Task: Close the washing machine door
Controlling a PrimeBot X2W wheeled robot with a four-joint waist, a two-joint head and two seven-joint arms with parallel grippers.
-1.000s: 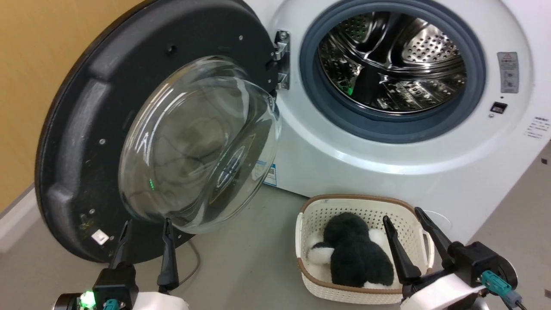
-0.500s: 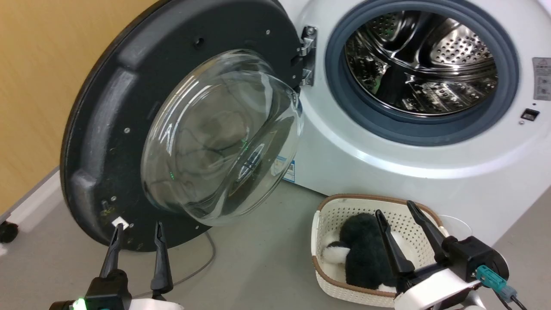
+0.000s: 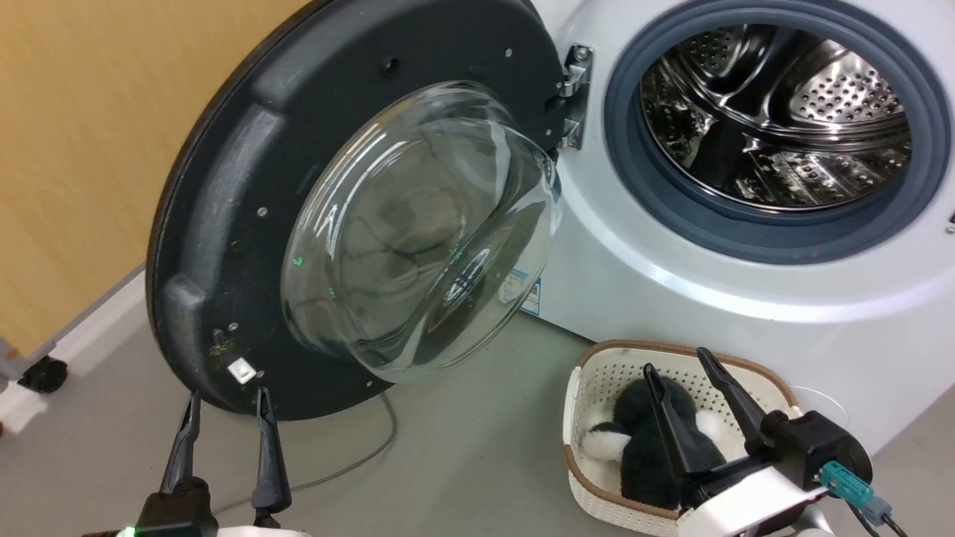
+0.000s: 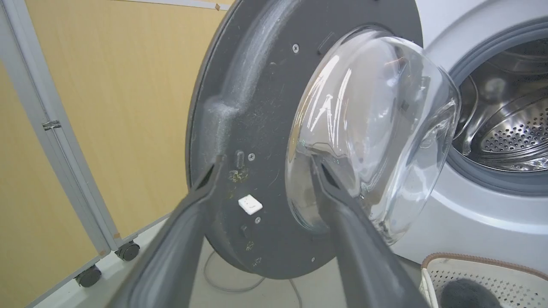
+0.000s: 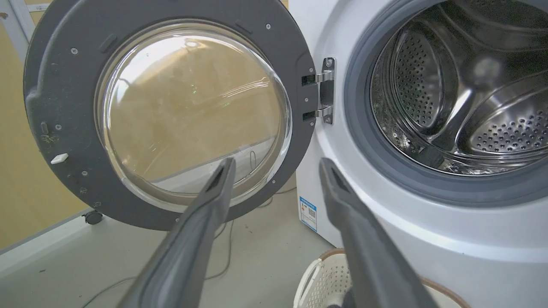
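Wall panel [image 3: 74, 149]: yellow wood tone, far left; a dark caster [image 3: 41, 373] sits at its foot.
Left end effector [image 3: 227, 395]: fingers spread, nothing between them; tips point at the door's lower rim, contact cannot be told.
Washing machine door [image 3: 358, 209]: swung wide open, left of the drum opening; matte black inner face and glass bowl face the robot.
Hinge [image 3: 574, 97]: metal, joins the door to the white cabinet.
Drum [image 3: 776, 127]: steel, exposed inside the grey rubber ring [image 3: 746, 239].
Basket [image 3: 656, 344]: white, brown rim, on the floor before the machine; holds a black-and-white plush toy [image 3: 642, 462].
Right end effector [image 3: 675, 359]: fingers spread, empty, above the basket.
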